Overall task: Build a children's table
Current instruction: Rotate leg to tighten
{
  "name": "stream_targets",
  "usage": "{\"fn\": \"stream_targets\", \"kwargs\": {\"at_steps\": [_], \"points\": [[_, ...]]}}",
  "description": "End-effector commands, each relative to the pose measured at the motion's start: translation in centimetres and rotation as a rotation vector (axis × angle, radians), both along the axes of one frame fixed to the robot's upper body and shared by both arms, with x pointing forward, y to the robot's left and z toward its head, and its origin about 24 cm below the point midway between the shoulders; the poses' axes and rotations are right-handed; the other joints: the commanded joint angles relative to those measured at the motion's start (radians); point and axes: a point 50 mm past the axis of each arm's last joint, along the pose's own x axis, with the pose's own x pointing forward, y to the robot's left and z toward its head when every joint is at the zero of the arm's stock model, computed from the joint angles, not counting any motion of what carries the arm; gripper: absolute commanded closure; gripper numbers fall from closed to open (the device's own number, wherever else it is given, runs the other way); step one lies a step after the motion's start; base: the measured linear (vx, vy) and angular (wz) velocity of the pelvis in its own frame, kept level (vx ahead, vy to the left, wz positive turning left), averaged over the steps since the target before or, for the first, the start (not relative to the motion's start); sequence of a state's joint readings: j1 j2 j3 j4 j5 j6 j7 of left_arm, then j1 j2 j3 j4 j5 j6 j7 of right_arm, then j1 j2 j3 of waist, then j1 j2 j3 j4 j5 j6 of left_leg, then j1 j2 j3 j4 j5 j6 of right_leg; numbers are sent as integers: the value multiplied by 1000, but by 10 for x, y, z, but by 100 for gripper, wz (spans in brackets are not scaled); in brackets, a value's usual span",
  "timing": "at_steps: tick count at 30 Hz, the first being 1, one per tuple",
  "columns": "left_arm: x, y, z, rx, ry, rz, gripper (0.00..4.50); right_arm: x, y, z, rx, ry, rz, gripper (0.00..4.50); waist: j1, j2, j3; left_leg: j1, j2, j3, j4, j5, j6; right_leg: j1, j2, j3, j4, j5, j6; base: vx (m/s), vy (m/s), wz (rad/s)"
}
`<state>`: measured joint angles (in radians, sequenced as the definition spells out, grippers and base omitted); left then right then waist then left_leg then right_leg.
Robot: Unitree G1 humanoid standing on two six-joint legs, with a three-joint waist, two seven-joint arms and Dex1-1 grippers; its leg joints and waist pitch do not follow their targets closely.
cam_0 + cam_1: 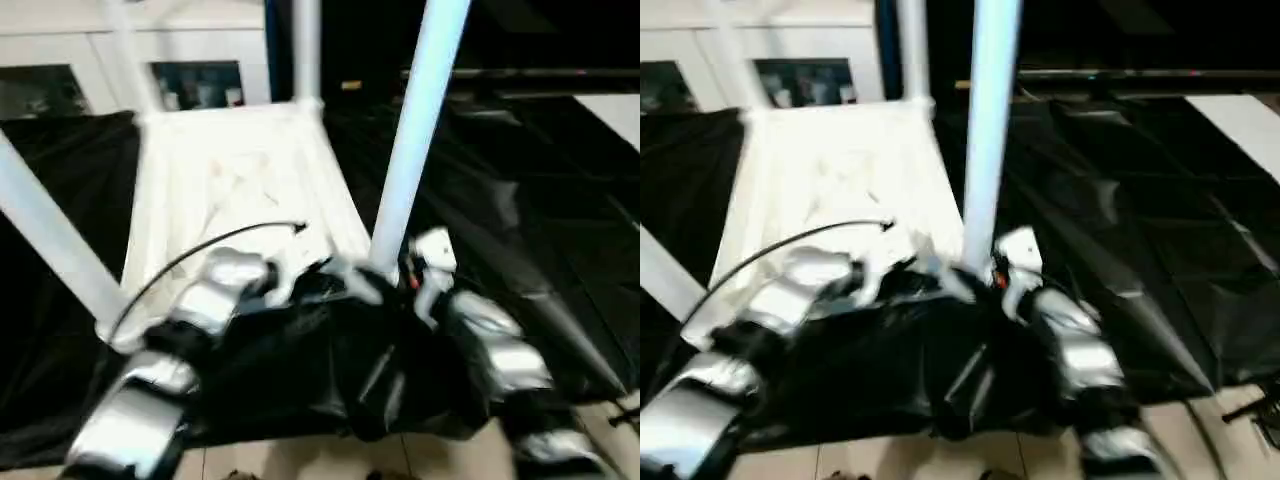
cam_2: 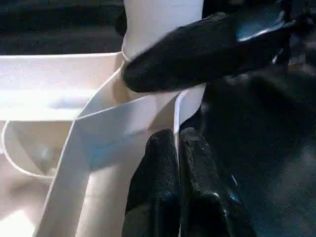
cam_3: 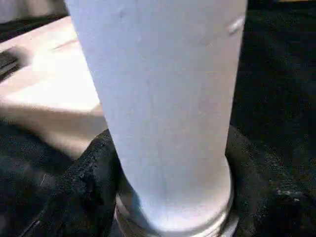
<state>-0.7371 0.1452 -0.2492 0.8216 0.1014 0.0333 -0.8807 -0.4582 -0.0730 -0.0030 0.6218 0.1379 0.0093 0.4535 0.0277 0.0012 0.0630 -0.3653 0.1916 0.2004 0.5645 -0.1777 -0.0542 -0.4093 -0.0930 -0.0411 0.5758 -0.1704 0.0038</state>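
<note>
Broadly, a black cloth (image 1: 560, 230) covers the whole work area, and the children's table (image 1: 235, 180) lies upside down on it, its ribbed underside facing up and running from the centre toward 11 o'clock in the head views. Four white legs stand up from its corner sockets: two far ones at about 12 o'clock, one leaning out at 9 o'clock (image 1: 55, 245), and the nearest leg (image 1: 415, 130) rising just right of centre.

Both silver forearms reach in from 6 o'clock to the base of that nearest leg. A thin black cable (image 1: 200, 250) arcs over the left forearm.

The right gripper (image 3: 170, 197) is clamped around the nearest leg just above its collar; in the right wrist view a black finger shows on each side of the white tube, touching it.

The left gripper (image 2: 177, 163) sits at the same corner, its two fingers together; a thin white edge of the tabletop seems to run between the tips, though the view is too close to be sure it is pinched. One right finger (image 2: 197, 54) crosses the leg just above it.
</note>
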Motion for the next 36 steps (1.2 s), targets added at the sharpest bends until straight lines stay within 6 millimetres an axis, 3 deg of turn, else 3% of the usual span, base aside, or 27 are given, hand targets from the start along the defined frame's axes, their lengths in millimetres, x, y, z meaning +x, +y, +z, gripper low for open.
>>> {"fn": "stream_targets", "kwargs": {"at_steps": [1,7,8,12,15,20,25,26,28,30,33,34,35,36], "points": [[-1,-22,1,-61,-10,29,450,-9,25,-25,-45,120,22,186,0,-11,-44,7,34,-22,-79,-326,9,27,-48,31,-85,-435,-158,0,0,0],[-5,-31,2,-94,-9,6,450,-7,40,-11,-4,16,99,186,4,-7,-50,5,33,-15,-72,-274,47,34,-46,33,-73,-287,-198,0,0,0],[-5,-31,2,-96,-6,4,450,-7,39,-9,6,7,104,130,4,-8,-50,4,32,-14,-71,-267,52,35,-45,32,-73,-275,-201,0,0,0],[-5,-23,1,-89,3,-12,450,-7,30,-2,20,-29,160,110,4,-6,-48,5,33,-14,-72,-279,62,37,-46,31,-77,-306,-202,0,0,0],[-9,-12,0,-81,18,-92,450,-15,18,5,-18,-61,379,110,7,-7,-51,1,34,-13,-68,-251,86,45,-43,30,-70,-245,-215,0,0,0],[-18,3,4,-86,46,-239,450,-33,-3,11,-89,-69,662,110,15,-7,-51,0,38,-11,-64,-222,116,46,-45,29,-65,-216,-239,0,0,0],[-25,20,4,-52,113,-342,450,-37,-19,18,-71,-49,744,110,22,-7,-53,3,44,-8,-64,-216,107,42,-44,27,-57,-204,-262,0,0,0],[-30,29,3,-39,167,-387,450,-38,-21,19,-64,-41,779,110,22,-21,-53,2,44,-6,-62,-211,110,42,-44,27,-57,-202,-262,0,0,0],[-32,32,3,-35,185,-404,450,-39,-22,19,-62,-36,792,110,32,-13,-55,4,47,-7,-62,-187,112,41,-47,28,-50,-186,-270,0,0,0],[-33,36,3,-26,194,-413,450,-39,-22,19,-70,-31,816,110,36,-11,-57,7,47,-5,-59,-163,113,39,-44,27,-45,-140,-281,0,0,0],[-33,41,2,-12,184,-395,450,-40,-18,18,-69,-26,837,137,40,-18,-57,4,44,-4,-56,-139,122,42,-45,27,-39,-97,-290,0,0,0],[-32,42,2,-11,178,-385,450,-40,-17,17,-66,-24,842,145,39,-28,-58,3,44,-3,-56,-143,120,43,-46,27,-40,-110,-285,0,0,0],[-32,42,2,-12,176,-382,450,-40,-16,17,-62,-21,847,150,41,-23,-57,3,43,-5,-57,-146,115,43,-48,28,-41,-129,-281,0,0,0],[-31,42,2,-12,168,-374,450,-40,-15,17,-60,-19,853,150,41,-28,-57,4,44,-4,-56,-150,114,42,-49,28,-42,-137,-278,0,0,0]]}}
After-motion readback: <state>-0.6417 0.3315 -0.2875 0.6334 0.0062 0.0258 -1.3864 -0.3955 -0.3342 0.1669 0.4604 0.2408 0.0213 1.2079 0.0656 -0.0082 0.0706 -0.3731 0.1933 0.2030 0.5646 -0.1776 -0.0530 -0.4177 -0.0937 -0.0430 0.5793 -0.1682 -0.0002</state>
